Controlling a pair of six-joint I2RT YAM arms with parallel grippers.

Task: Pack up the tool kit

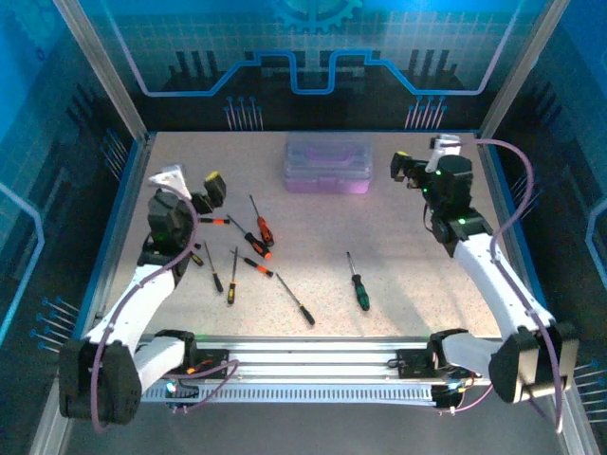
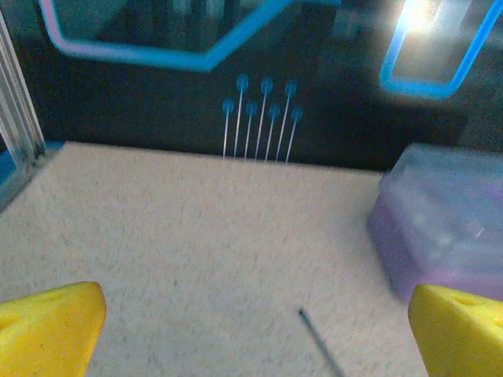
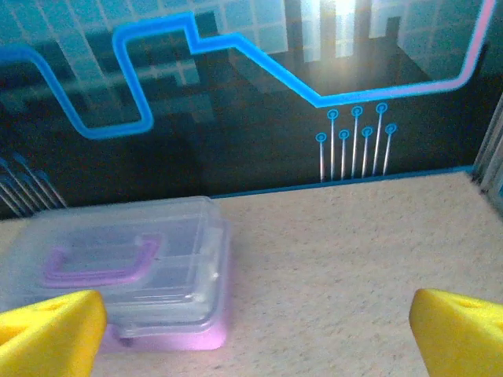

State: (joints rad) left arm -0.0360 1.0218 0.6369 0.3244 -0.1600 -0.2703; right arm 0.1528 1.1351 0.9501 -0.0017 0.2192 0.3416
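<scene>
The tool kit case (image 1: pixel 328 163), purple base under a clear shut lid with a purple handle, sits at the back middle of the table. Several orange-black screwdrivers (image 1: pixel 254 235) lie scattered on the left half. A green-handled one (image 1: pixel 359 287) lies alone near the middle. My left gripper (image 1: pixel 211 192) hovers open over the back of the screwdriver cluster. In its wrist view, the left gripper (image 2: pixel 259 330) has a screwdriver tip (image 2: pixel 318 342) below it and the case (image 2: pixel 444 228) to the right. My right gripper (image 1: pixel 406 171) stands open just right of the case (image 3: pixel 126 267), nothing between the yellow fingertips (image 3: pixel 47 330).
Blue-edged walls and aluminium posts (image 1: pixel 104 71) close in the table at the back and sides. A metal rail (image 1: pixel 303 355) with both arm bases runs along the near edge. Bare tabletop (image 1: pixel 417 275) spreads right of the green screwdriver.
</scene>
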